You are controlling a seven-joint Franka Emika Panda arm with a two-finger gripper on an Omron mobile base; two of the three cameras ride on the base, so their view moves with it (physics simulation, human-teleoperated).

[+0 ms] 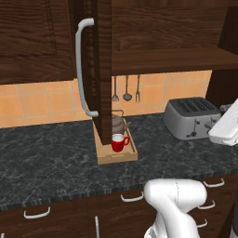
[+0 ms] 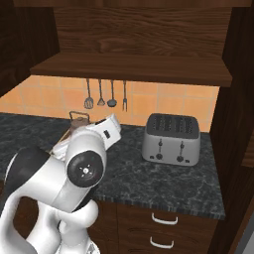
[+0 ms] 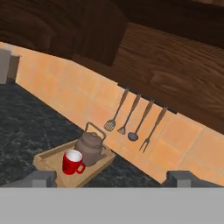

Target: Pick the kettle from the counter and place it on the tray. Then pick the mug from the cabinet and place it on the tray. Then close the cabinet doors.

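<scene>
Now, the scene is being described line by line.

Tray (image 3: 48,162): it is being seen on the counter (image 1: 56,153), near the tiled wall, where both things can be gathered in one place.
Kettle (image 3: 91,148): it is being carried by the tray, upright, on the side toward the wall; this step is judged as done.
Mug (image 3: 72,162): it is also standing on the tray, just beside the kettle, with its handle turned away from it; this step is judged as done too.
Cabinet (image 2: 134,67): its shelf is being shown bare.
Cabinet doors (image 1: 100,60): the left one is being held wide, its edge turned toward the camera and its long silver handle (image 1: 82,67) within reach; closing is judged as the remaining step.
Gripper (image 3: 112,178): its fingertips (image 3: 41,178) are being kept wide apart with nothing between them, probably because both things are already released. It is being held well apart from the tray and looking down at it.
Toaster (image 2: 171,137): it is being left aside on the counter.
</scene>
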